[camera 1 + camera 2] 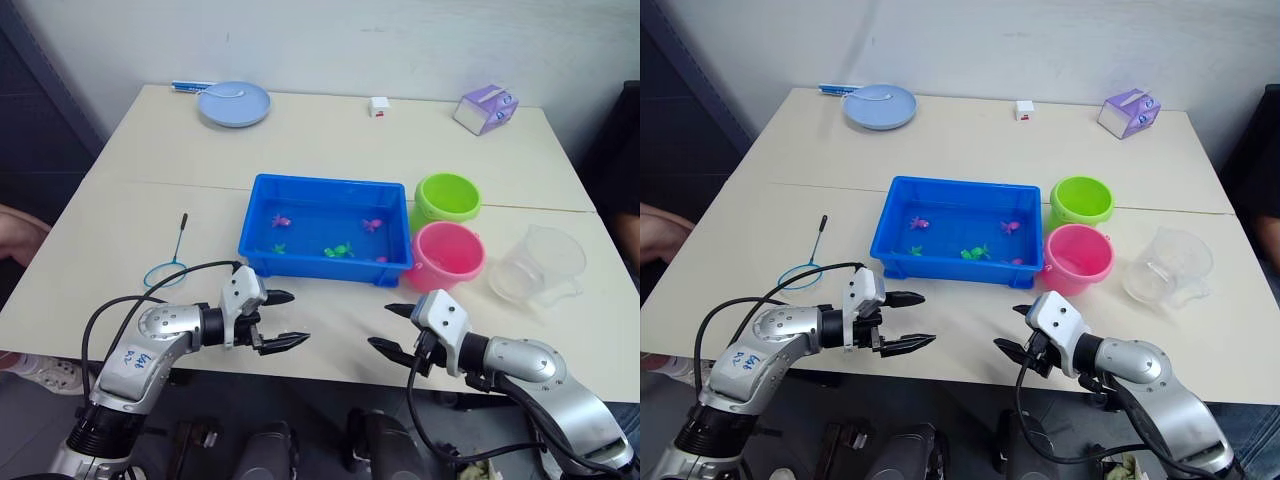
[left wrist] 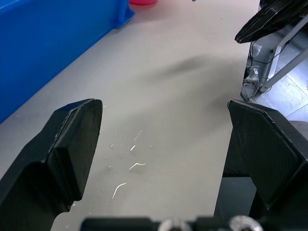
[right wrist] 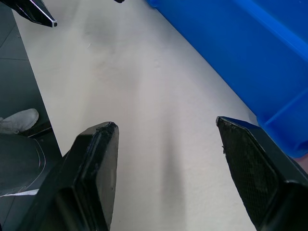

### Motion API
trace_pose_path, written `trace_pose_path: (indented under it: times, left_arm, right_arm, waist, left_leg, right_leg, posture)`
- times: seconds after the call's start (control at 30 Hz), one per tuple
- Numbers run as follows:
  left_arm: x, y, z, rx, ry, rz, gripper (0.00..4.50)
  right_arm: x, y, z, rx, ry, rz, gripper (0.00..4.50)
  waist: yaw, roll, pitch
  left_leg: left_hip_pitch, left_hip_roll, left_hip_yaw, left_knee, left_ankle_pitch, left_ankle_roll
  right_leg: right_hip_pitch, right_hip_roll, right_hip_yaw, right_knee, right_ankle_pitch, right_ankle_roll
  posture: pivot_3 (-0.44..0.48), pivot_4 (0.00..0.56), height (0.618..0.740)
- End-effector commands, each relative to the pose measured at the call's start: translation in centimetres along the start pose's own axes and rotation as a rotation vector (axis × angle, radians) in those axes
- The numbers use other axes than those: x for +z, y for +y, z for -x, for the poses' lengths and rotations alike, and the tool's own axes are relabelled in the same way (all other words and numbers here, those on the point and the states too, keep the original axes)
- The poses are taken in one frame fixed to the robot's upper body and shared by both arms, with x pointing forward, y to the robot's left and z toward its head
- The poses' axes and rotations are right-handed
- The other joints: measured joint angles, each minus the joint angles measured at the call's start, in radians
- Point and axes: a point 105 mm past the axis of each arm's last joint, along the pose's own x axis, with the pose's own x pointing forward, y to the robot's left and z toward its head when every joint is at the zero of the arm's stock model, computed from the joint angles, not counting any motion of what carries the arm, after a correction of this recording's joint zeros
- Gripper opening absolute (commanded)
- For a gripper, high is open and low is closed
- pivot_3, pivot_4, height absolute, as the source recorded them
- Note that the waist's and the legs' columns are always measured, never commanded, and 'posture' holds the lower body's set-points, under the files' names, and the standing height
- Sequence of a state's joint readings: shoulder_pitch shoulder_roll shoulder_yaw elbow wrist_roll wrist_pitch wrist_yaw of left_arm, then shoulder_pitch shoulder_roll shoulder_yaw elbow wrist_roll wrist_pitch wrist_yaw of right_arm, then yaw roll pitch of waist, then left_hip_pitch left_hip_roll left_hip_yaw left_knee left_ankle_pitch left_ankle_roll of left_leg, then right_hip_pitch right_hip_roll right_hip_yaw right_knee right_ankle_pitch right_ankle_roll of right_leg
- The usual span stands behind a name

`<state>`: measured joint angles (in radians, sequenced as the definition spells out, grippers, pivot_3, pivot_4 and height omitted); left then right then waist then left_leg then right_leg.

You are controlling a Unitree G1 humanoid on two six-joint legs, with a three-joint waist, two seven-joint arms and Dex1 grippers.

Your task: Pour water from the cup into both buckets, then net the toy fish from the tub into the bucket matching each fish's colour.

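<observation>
The blue tub [image 1: 262, 190] sits mid-table with several tiny fish [image 1: 338, 250] in it, pink and green. To its right stand the lime green bucket [image 1: 447, 198] and, nearer, the pink bucket [image 1: 447, 253]. The clear cup [image 1: 537, 266] stands right of the pink bucket. The net [image 1: 167, 266] lies flat on the table left of the tub. My left gripper [image 1: 285, 320] hovers open over the table's front edge, below the tub. My right gripper [image 1: 393, 328] is open too, near the front edge below the pink bucket. Both hold nothing.
A pale-blue plate [image 1: 234, 103] with a blue utensil lies at the far left of the table. A small white box [image 1: 379, 105] and a purple carton [image 1: 486, 108] stand along the back edge. A person's leg [image 1: 18, 235] shows at the left edge.
</observation>
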<state>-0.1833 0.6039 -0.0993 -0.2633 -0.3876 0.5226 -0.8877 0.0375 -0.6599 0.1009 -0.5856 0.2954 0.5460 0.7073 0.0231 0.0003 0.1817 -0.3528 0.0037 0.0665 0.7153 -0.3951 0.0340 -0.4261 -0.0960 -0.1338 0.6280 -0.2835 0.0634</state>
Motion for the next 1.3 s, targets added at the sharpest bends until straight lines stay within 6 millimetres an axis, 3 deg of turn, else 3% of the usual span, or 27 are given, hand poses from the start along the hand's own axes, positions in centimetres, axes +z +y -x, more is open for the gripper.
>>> trace_pose_path:
  times: [0.03,0.2,0.33,0.4,0.57,0.77,1.0,1.3]
  left_arm:
    - [0.3,-0.7,-0.1,-0.017,-0.002,-0.028,4.48]
    - [2.7,-2.9,-0.8,-0.176,-0.1,0.07,4.48]
    - [5.6,-3.2,-0.9,-0.277,-0.193,0.111,4.48]
    - [7.5,-3.3,-1.0,-0.335,-0.248,0.114,4.48]
    - [10.1,-3.2,-1.4,-0.386,-0.303,0.069,4.48]
    - [11.6,-3.1,-2.0,-0.385,-0.338,-0.001,4.48]
    - [11.6,-3.1,-2.4,-0.368,-0.321,-0.053,4.48]
    - [12.0,-3.0,-2.0,-0.329,-0.338,-0.063,4.48]
  right_arm:
    - [0.6,-0.3,0.4,-0.014,-0.021,0.017,4.5]
    - [0.7,-1.5,1.8,-0.17,-0.064,-0.044,4.5]
    - [0.8,-2.8,4.1,-0.344,-0.099,-0.128,4.5]
    - [0.3,-4.4,6.8,-0.546,-0.115,-0.195,4.5]
    - [-1.6,-6.8,12.1,-0.905,-0.101,-0.321,4.5]
    - [-4.3,-9.3,16.2,-1.24,-0.089,-0.459,4.5]
    - [-6.2,-12.4,17.3,-1.392,-0.036,-0.477,4.5]
    - [-7.6,-14.5,17.6,-1.515,0.018,-0.483,4.5]
  waist:
    - [0.0,0.0,0.0]
    - [0.003,0.0,0.0]
    - [0.003,0.0,0.0]
    - [0.002,0.0,0.0]
    - [0.0,0.001,0.0]
    - [-0.002,0.003,-0.001]
    - [-0.002,0.005,-0.002]
    - [-0.003,0.008,-0.002]
  left_leg:
    - [0.0,0.0,0.0,0.0,0.0,0.0]
    - [0.0,0.0,0.0,0.0,0.0,0.0]
    - [0.0,0.0,-0.001,0.0,0.0,0.0]
    - [0.0,0.0,-0.001,0.0,0.0,0.0]
    - [0.0,-0.001,0.001,0.0,0.0,0.0]
    - [0.001,0.0,0.002,0.0,0.0,-0.001]
    - [0.001,-0.001,0.002,-0.001,0.0,0.0]
    - [0.001,0.0,0.002,-0.001,0.0,0.0]
  right_leg:
    - [0.0,0.0,0.0,0.0,0.0,0.0]
    - [0.0,0.0,0.0,0.0,0.0,0.0]
    - [0.0,0.0,0.0,0.0,0.0,0.0]
    - [0.0,0.0,0.0,0.0,0.0,0.0]
    - [0.0,0.001,0.001,0.001,0.0,0.0]
    - [0.0,0.003,0.003,0.001,0.0,0.0]
    - [0.0,0.003,0.003,0.001,0.0,0.0]
    - [0.0,0.003,0.004,0.001,0.0,0.0]
  posture:
    - [0.0,0.15,0.739]
    - [0.0,0.15,0.739]
    - [0.0,0.15,0.739]
    - [0.0,0.15,0.739]
    - [0.0,0.15,0.739]
    - [0.0,0.15,0.739]
    - [0.0,0.15,0.739]
    - [0.0,0.15,0.739]
